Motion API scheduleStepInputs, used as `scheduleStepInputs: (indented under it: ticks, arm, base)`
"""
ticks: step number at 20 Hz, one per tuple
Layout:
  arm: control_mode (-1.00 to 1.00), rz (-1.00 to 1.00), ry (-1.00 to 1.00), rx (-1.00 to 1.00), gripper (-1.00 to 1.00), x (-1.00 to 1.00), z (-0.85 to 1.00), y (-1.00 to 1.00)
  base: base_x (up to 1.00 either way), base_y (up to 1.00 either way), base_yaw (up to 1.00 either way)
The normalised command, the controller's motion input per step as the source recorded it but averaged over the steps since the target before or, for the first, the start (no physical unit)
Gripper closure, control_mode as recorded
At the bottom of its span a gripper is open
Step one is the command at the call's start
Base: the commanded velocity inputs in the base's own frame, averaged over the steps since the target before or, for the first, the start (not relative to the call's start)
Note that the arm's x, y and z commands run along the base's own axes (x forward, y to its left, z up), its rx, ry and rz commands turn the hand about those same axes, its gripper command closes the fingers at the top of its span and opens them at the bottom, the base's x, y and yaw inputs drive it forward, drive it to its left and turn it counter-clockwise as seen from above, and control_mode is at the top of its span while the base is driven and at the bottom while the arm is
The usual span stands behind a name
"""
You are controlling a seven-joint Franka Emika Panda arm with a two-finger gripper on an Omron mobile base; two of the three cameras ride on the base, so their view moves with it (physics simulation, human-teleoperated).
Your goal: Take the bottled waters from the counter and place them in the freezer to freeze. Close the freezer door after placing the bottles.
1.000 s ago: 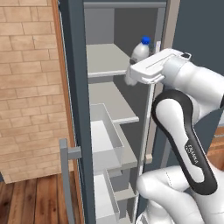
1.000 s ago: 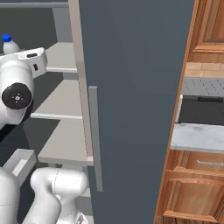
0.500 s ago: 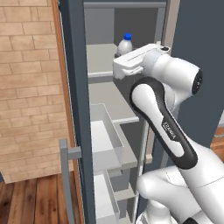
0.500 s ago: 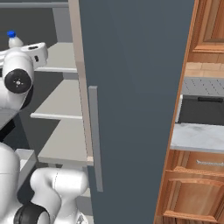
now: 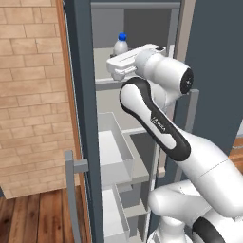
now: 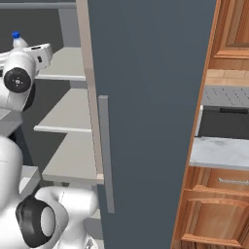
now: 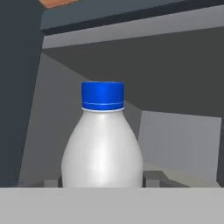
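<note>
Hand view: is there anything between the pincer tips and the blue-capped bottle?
No. In the hand view the bottle sits squarely between the pincer tips, which flank its middle; nothing shows between.

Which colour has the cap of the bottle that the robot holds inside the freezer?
Blue. The cap shows best in the hand view, atop the whitish bottle.

Bottle (image 5: 120, 46) upright in tool (image 5: 117, 71), inside freezer (image 5: 80, 95) above upper shelf (image 5: 105, 80).
</note>
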Motion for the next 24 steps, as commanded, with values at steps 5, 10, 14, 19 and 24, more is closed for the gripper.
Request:
scheduleStepInputs:
  ticks: [5,10,14,19,24]
  arm:
    - [-1.00,-0.04,0.00,0.01,1.00,0.45,0.00,0.00]
    - [-1.00,-0.01,0.00,0.01,1.00,0.31,0.00,0.00]
    - [-1.00,-0.01,0.00,0.00,1.00,0.35,0.00,0.00]
    - [-1.00,-0.01,0.02,0.00,1.00,0.40,-0.15,0.00]
    - [-1.00,-0.01,0.03,0.00,1.00,0.49,-0.15,0.00]
  base:
    - [0.00,0.00,0.00]
    - [0.00,0.00,0.00]
    - [0.00,0.00,0.00]
    - [0.00,0.00,0.00]
    - [0.00,0.00,0.00]
